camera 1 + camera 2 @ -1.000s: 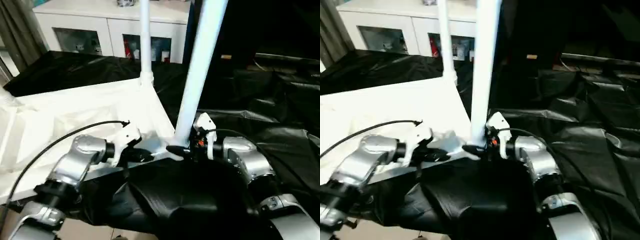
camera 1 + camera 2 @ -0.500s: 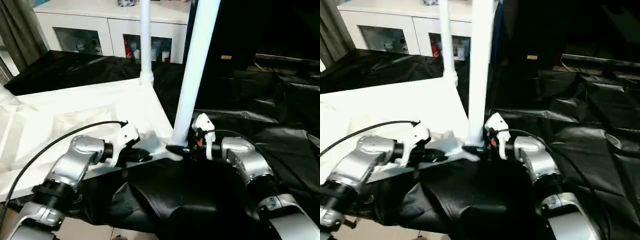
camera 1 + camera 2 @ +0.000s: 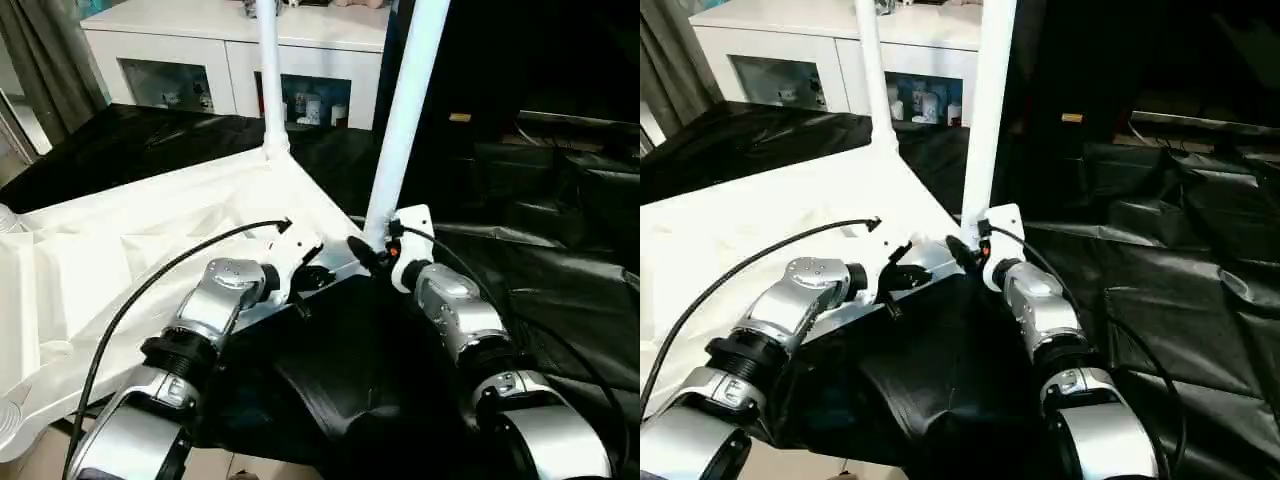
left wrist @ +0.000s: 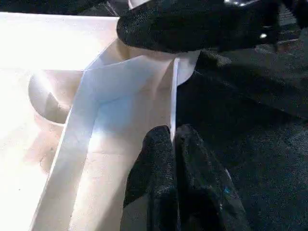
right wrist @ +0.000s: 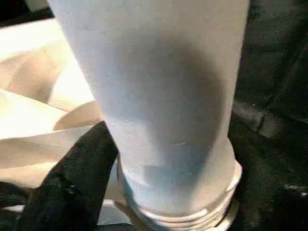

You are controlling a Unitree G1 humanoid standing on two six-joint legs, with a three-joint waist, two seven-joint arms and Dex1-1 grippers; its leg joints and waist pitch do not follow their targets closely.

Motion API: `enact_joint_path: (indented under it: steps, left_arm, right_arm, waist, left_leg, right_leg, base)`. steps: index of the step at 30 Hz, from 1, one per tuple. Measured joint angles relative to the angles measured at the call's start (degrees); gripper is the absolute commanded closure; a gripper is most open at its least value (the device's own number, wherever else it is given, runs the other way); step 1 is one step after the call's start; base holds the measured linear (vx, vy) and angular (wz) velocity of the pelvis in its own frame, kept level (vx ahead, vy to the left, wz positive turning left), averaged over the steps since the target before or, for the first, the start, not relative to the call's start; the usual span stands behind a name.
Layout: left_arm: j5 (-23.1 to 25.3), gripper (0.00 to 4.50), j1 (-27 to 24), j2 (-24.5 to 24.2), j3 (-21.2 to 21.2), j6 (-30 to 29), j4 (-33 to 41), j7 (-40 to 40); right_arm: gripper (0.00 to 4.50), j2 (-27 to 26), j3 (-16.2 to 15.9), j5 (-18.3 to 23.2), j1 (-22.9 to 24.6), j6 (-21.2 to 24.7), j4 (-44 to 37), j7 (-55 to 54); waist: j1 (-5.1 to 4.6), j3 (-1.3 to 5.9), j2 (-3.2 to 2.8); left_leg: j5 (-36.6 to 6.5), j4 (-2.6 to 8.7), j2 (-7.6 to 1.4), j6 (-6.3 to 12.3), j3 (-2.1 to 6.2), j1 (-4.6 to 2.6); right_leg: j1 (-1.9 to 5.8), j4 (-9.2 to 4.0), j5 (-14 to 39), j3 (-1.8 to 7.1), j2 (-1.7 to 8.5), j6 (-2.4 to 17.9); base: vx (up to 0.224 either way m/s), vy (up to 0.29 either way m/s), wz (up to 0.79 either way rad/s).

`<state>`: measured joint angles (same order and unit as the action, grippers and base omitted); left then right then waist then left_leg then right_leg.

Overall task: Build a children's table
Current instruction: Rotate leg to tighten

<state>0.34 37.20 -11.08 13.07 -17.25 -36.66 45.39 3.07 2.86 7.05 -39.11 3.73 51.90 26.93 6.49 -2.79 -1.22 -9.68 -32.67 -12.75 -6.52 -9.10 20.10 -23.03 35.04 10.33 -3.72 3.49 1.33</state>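
Observation:
The children's table top lies upside down on the black-draped work table. Two white legs stand up from it. One leg rises at the far corner, and the other leg rises at the near corner. My left gripper is shut on the thin rim of the top, just beside the near corner, with its fingers pinching the edge. My right gripper sits right at the base of the near leg, just above that leg's ribbed collar.
Behind the work table stands a white cabinet with glass doors, and a grey curtain hangs at the far left. Rumpled black cloth covers the table to the right and bunches up in front. A black cable arcs over my left forearm.
The whole view has shifted, so the camera moved. The near leg leans about as much as a second ago. Both grippers stay at the same near corner.

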Motion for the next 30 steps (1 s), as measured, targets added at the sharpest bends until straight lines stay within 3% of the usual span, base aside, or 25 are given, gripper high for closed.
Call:
enact_joint_path:
  steps: [2,6,11,19,20,23,25,30]
  left_arm:
    - [-0.1,4.5,-0.2,-0.5,-0.3,0.4,0.0,1.5]
    - [-0.8,4.5,-2.7,-3.8,0.0,2.5,2.5,6.9]
    - [-2.5,4.5,-5.9,-8.4,0.1,3.4,6.3,13.3]
    - [-5.0,4.5,-8.7,-13.6,1.0,2.4,11.0,23.6]
    - [-5.1,4.5,-8.7,-13.9,1.0,2.3,11.1,24.2]
    - [-5.2,4.5,-8.9,-14.3,1.0,2.2,11.5,24.7]
    - [-5.2,4.5,-8.9,-14.2,1.0,2.2,11.5,24.7]
    - [-5.1,4.5,-8.9,-13.1,1.0,2.2,11.4,23.8]
  right_arm:
    - [0.56,0.6,-0.2,-0.1,0.7,0.4,-1.1,2.8]
    - [0.56,4.4,-4.6,-1.0,3.7,-0.3,-5.1,13.1]
    - [0.56,7.5,-7.5,-0.8,5.5,-0.7,-7.9,23.6]
    - [0.56,10.2,-10.7,-0.7,5.5,-1.8,-9.3,34.7]
    - [0.89,10.4,-10.8,-0.6,5.4,-1.8,-9.4,35.5]
    - [0.96,10.6,-11.2,-0.4,5.3,-1.6,-9.6,36.6]
    - [1.32,10.6,-11.2,-0.4,5.3,-1.5,-9.6,36.9]
    - [1.63,10.6,-11.3,-0.5,5.6,-0.8,-10.2,36.3]
  waist:
    - [-0.06,0.01,-0.04]
    - [-0.13,0.16,-0.29]
    - [-0.64,0.16,-0.3]
    - [-0.23,0.14,-0.27]
    - [-0.17,0.14,-0.27]
    - [-0.15,0.13,-0.26]
    - [-0.15,0.13,-0.26]
    - [-0.03,0.13,-0.26]
  left_leg:
    - [0.0,0.05,0.0,0.0,0.0,0.05]
    - [0.0,0.26,-0.02,-0.01,-0.01,0.03]
    - [0.0,0.25,-0.05,-0.01,-0.02,0.03]
    - [0.0,0.2,-0.07,0.01,-0.02,0.05]
    - [0.0,0.19,-0.07,0.01,-0.02,0.05]
    - [0.0,0.19,-0.07,0.01,-0.02,0.04]
    - [0.0,0.19,-0.07,0.01,-0.02,0.04]
    - [0.0,0.19,-0.06,0.01,-0.02,0.05]
  right_leg:
    - [-0.01,-0.01,0.0,-0.03,-0.02,0.0]
    - [-0.04,-0.02,0.1,-0.07,-0.06,-0.1]
    - [-0.05,-0.02,0.2,-0.1,-0.12,-0.1]
    - [-0.18,-0.05,0.2,-0.11,-0.1,-0.1]
    - [-0.19,-0.05,0.2,-0.11,-0.1,-0.1]
    - [-0.19,-0.04,0.2,-0.12,-0.11,-0.1]
    - [-0.19,-0.04,0.2,-0.12,-0.11,-0.1]
    - [-0.19,-0.05,0.2,-0.11,-0.1,-0.1]
  base:
    - [0.0,0.0,0.0]
    - [0.0,0.0,0.0]
    - [0.0,0.0,0.0]
    - [0.0,0.0,0.0]
    - [0.0,0.0,0.0]
    - [0.0,0.0,0.0]
    - [0.0,0.0,0.0]
    - [0.0,0.0,0.0]
